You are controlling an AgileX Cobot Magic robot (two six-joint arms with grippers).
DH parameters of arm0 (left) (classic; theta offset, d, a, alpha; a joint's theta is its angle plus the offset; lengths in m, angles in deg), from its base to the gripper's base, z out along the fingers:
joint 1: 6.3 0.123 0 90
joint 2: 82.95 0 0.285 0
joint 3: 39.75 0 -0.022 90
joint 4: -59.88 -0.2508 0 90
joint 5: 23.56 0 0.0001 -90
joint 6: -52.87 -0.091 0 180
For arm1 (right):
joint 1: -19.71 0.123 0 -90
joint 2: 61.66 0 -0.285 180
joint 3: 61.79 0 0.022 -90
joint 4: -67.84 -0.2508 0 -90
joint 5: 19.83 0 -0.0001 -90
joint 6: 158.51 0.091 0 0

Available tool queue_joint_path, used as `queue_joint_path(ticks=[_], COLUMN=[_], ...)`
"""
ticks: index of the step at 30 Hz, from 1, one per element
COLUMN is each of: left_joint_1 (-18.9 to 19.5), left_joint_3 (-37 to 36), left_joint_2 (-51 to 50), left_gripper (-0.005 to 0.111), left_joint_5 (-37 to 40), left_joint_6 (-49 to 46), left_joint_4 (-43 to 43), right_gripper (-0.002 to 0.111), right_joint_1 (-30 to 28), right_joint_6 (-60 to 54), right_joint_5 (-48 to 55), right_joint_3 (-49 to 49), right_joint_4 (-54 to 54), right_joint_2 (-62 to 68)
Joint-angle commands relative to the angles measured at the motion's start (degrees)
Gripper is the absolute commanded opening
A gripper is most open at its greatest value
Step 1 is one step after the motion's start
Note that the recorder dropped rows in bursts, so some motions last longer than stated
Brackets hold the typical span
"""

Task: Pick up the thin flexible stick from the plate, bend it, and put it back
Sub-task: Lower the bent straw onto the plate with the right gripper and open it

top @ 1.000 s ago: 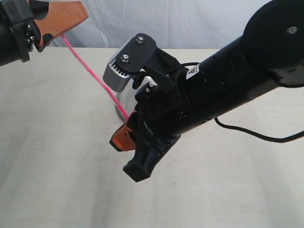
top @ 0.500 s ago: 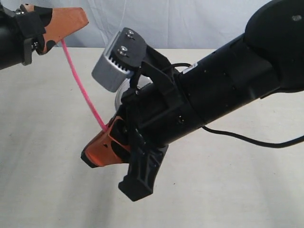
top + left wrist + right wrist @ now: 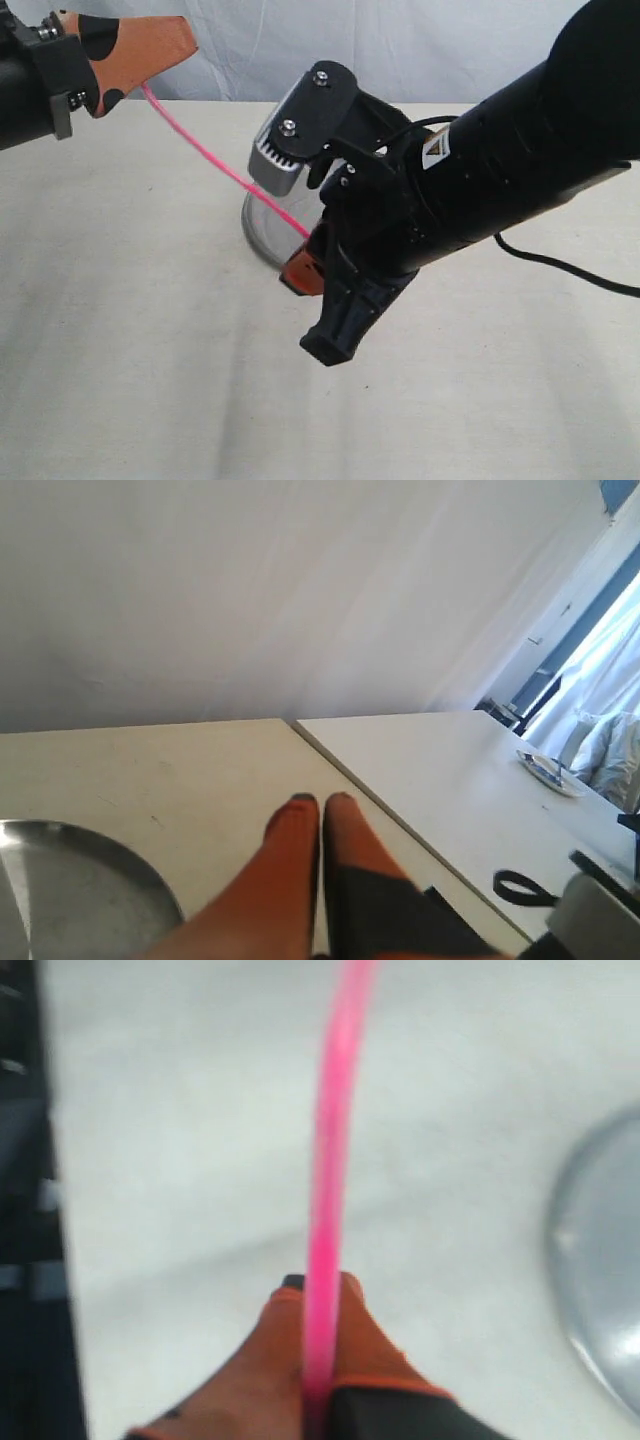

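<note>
The thin pink stick [image 3: 222, 166] hangs in the air as a nearly straight line between my two grippers. My left gripper [image 3: 182, 45] is raised at the far left, its orange fingers shut on the stick's upper end. The left wrist view shows those fingertips [image 3: 300, 815] pressed together, with the stick hidden there. My right gripper [image 3: 298, 272] is shut on the lower end, well above the table by the plate [image 3: 262, 228]. In the right wrist view the stick [image 3: 325, 1210] runs out from between the fingers [image 3: 280, 1340]. The silver plate [image 3: 600, 1260] lies beside the right gripper and is also in the left wrist view [image 3: 70, 890].
The right arm covers most of the plate in the exterior view. A black cable [image 3: 560, 268] trails over the table at the right. White cloth hangs behind the table. A second table [image 3: 470, 770] adjoins this one, with a small dish [image 3: 545, 770] on it.
My right gripper swung left and down, bowing the stick, then came back right and up beside the plate. The stick is now stretched nearly straight. The left gripper shifted slightly right.
</note>
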State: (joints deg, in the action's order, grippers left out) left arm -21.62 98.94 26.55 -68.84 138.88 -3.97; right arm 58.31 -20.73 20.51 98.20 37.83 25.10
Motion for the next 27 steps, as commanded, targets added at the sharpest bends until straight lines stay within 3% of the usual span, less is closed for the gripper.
queue_joint_path(ticks=[1,3,7,9,15,27], left_joint_1=[0.16,0.16,0.16,0.16,0.16,0.16], left_joint_3=[0.10,0.10,0.10,0.10,0.10,0.10], left_joint_2=[-0.09,-0.09,-0.09,-0.09,-0.09,0.12], left_gripper=[0.001,0.013,0.052,0.066,0.065,0.065], left_joint_5=[-1.02,-1.28,-1.43,-0.08,1.79,0.27], left_joint_6=[-0.99,-0.99,-0.99,-0.62,-0.77,0.64], left_joint_4=[-0.27,-0.40,-0.40,-0.40,-2.27,-5.66], right_gripper=[-0.001,-0.001,-0.001,-0.001,-0.001,-0.001], right_joint_1=[0.09,0.09,0.09,0.09,-2.51,-15.52], right_joint_6=[6.29,6.29,6.29,7.34,20.44,20.57], right_joint_5=[-1.12,-1.26,-1.26,-1.71,-3.59,-12.74], right_joint_3=[0.09,0.09,0.09,0.09,0.09,0.49], right_joint_4=[7.22,7.38,7.96,10.64,28.40,27.25], right_joint_2=[-0.41,-0.41,-0.41,-0.41,2.04,23.23])
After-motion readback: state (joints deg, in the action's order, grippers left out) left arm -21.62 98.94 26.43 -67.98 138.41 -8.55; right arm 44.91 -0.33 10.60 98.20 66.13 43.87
